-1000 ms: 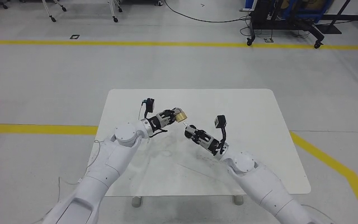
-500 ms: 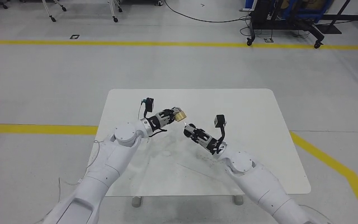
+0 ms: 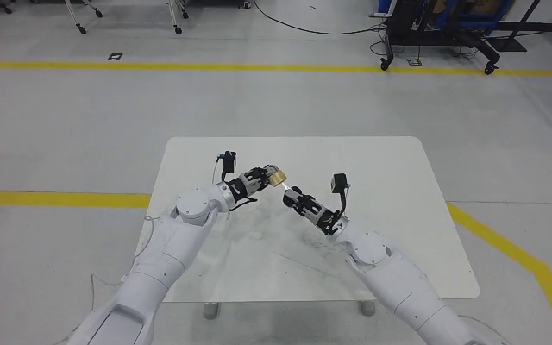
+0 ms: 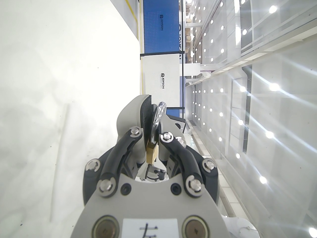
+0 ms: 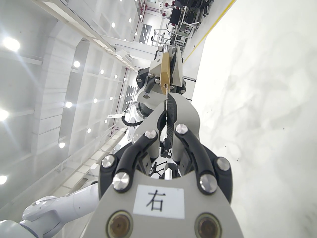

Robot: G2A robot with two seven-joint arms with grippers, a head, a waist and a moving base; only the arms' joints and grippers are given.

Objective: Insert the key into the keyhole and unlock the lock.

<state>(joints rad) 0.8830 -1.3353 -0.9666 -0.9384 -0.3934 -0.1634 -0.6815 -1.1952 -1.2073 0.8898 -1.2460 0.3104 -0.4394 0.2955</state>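
Insertion step: left fingers [image 4: 128, 120] clenched on small brass padlock with silver shackle [image 4: 151, 153], right fingers [image 5: 184, 117] pinching thin silver key [image 5: 167, 98], tip seemingly touching keyhole [image 5: 164, 85] just beyond fingertips, so keep blade coaxial, push straight, then twist.

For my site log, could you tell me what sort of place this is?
Probably a factory hall or industrial lab: yellow painted floor lines, a blue perforated partition panel, a high white ceiling with rows of lights.
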